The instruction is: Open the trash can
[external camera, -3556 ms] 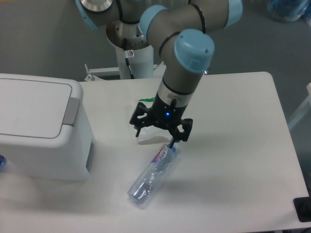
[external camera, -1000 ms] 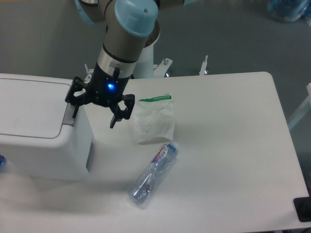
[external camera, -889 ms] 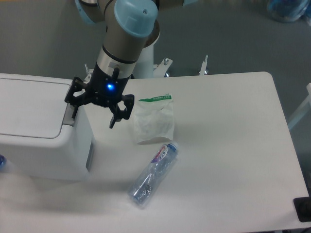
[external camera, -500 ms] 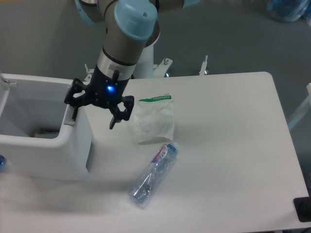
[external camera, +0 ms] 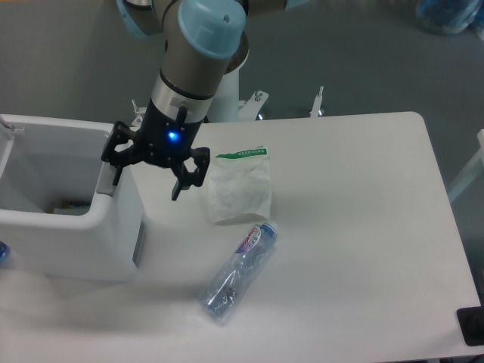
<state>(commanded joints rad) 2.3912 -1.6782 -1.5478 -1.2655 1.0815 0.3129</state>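
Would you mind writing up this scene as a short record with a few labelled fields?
trash can: white bin at the table's left edge, top open, inside visible with some items at the bottom
gripper: fingers spread, holding nothing, one finger at the grey push-button tab on the bin's right rim
plastic bag: white with a green strip, lying flat right of the gripper
bottle: clear, crumpled, lying on its side just in front of the bag
table: white, carries all of these
task state: bin looks open
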